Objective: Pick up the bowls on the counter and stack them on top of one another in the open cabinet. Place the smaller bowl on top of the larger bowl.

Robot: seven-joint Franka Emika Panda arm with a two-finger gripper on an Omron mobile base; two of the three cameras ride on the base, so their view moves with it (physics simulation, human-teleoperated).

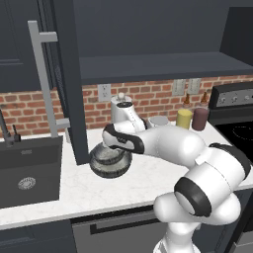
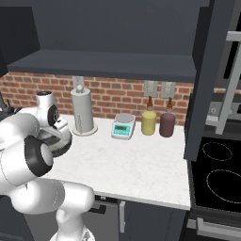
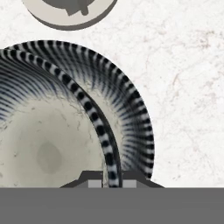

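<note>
White robot fingers [image 3: 109, 183] pinch the rim of the smaller bowl [image 3: 48, 135], which sits over the larger bowl [image 3: 131, 118] on the marbled surface near the sink.

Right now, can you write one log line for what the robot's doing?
phase: place | gripper: shut on smaller bowl rim | larger bowl: beneath | counter
</note>
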